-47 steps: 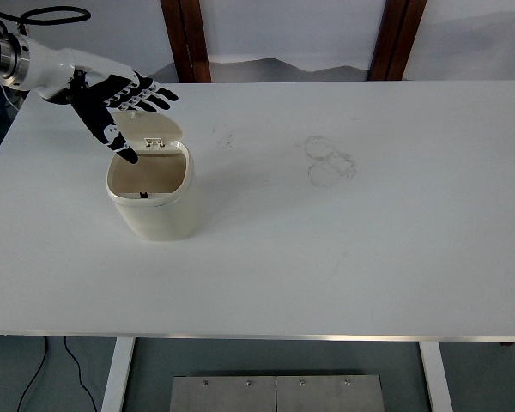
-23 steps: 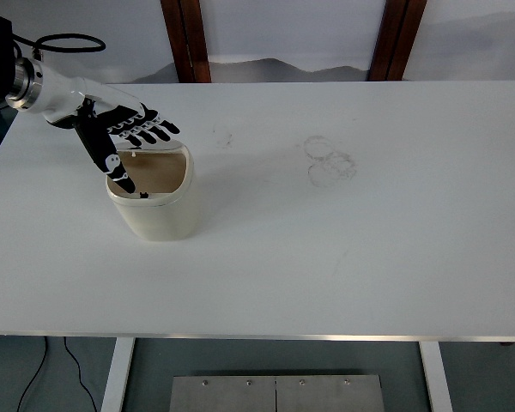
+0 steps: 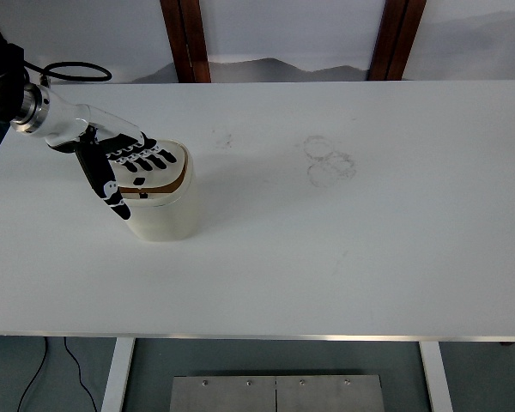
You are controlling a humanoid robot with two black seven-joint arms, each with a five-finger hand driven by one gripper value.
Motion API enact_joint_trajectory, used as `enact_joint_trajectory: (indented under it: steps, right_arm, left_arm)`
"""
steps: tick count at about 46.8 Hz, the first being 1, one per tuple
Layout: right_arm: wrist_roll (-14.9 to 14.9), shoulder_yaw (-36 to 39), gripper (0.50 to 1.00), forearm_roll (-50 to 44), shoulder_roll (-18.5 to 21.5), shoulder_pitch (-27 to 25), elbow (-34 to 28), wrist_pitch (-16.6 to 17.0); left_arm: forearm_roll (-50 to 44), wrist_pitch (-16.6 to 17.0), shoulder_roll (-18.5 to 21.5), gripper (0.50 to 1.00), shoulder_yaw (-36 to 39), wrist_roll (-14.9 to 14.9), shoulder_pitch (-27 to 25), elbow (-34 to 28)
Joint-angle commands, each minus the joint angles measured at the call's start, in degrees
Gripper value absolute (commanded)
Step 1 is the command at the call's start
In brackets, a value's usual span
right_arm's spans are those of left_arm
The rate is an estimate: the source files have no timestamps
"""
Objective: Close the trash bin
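Head view, near to far. The bare near edge of the white desk [image 3: 266, 309] runs along the bottom. Beyond it, left of centre, stands the cream trash bin [image 3: 163, 219], upright, with its hinged lid [image 3: 177, 160] lying almost flat over the opening; a dark slit along the right rim suggests it is not fully seated. My left robot hand [image 3: 124, 163] rests flat on the lid, fingers spread and extended, gripping nothing, the thumb hanging down past the bin's near-left wall. I judge the bin a light, stiff plastic shell that could slide or tip on the smooth desk, so I need no grasp: a downward palm press near the lid's free edge should do. Farther back, faint ring marks [image 3: 329, 161] stain the desk. My right arm is out of view.
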Motion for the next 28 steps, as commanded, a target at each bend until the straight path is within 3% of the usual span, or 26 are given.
enact_joint_trajectory:
  steps: [1, 28]
  right_arm:
    - [0.0, 0.0, 0.995, 0.0, 0.0, 0.0, 0.0, 0.0]
    - [0.0, 0.0, 0.995, 0.0, 0.0, 0.0, 0.0, 0.0]
  left_arm:
    - [0.0, 0.0, 0.0, 1.0, 0.6, 0.0, -0.1, 0.0]
    - [0.0, 0.0, -0.1, 1.0, 0.9, 1.6, 0.1, -1.1]
